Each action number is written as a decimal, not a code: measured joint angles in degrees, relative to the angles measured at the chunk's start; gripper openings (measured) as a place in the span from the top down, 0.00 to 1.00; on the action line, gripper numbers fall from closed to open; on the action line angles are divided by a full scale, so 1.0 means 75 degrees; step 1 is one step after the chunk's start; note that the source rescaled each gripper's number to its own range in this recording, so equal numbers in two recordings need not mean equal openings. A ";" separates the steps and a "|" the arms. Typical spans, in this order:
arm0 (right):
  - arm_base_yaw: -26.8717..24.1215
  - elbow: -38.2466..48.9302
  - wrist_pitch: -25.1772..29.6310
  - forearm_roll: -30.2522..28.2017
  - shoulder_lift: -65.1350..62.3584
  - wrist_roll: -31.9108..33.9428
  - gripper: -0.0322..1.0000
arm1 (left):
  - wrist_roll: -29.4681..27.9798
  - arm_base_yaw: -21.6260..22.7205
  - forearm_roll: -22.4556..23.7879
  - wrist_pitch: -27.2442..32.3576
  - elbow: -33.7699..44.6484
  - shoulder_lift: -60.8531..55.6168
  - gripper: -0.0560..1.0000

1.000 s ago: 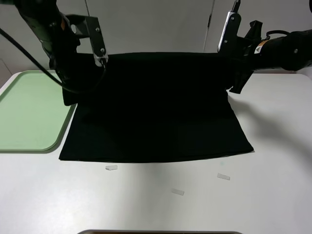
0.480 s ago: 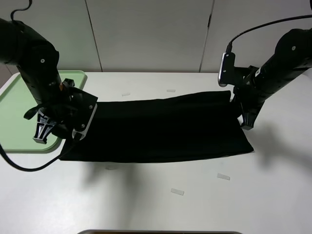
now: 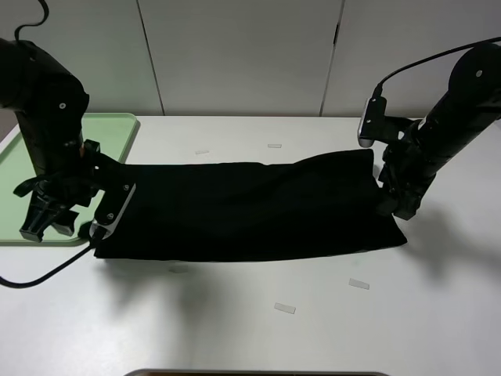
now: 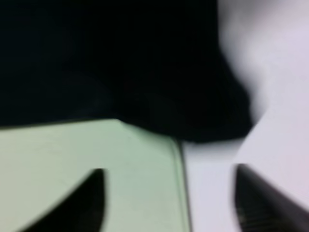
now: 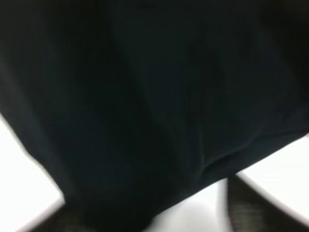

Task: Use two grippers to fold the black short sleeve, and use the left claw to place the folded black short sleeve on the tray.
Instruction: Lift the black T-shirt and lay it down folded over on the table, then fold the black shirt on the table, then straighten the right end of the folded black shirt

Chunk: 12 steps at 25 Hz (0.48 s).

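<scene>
The black short sleeve lies flat on the white table as a wide folded band. Its left end reaches the tray, a pale green one at the far left. My left gripper hovers high over the tray's right edge beside the shirt's left end. In the left wrist view my left gripper is open, with only the tray and table between its fingertips and the shirt beyond. My right gripper stands at the shirt's right edge. Its fingers are apart over the cloth.
Small strips of white tape lie on the table in front of the shirt and behind it. White cabinet doors form the back wall. A dark edge shows at the table's front.
Both grippers brought the shirt's raised far edge down and forward onto the near half, then opened and let it go. The shirt now lies folded and flat.
</scene>
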 joint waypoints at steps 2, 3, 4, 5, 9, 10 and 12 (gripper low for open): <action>-0.0023 0.0000 0.0271 0.0031 0.0000 0.0176 0.16 | -0.0150 0.0014 0.0000 0.0094 0.0002 0.0000 0.27; -0.0023 0.0000 0.0349 0.0046 0.0000 0.0317 0.10 | -0.0150 0.0014 0.0000 0.0094 0.0002 0.0000 0.27; -0.0023 0.0000 0.0464 0.0064 0.0000 0.0467 0.06 | -0.0224 0.0014 0.0000 0.0107 0.0002 0.0000 0.22; -0.0023 0.0000 0.0605 0.0073 0.0000 0.0597 0.04 | -0.0315 0.0014 0.0000 0.0117 0.0002 0.0000 0.20; -0.0023 0.0000 0.1214 -0.0138 0.0000 0.1292 0.00 | -0.0503 0.0014 0.0000 0.0183 0.0002 -0.0229 0.15; -0.0023 0.0000 0.1360 -0.0267 0.0000 0.1583 0.00 | -0.0512 0.0014 0.0000 0.0190 0.0002 -0.0322 0.15; -0.0023 0.0000 0.1632 -0.0579 -0.0008 0.2021 0.00 | -0.0512 0.0014 0.0000 0.0154 0.0002 -0.0600 0.14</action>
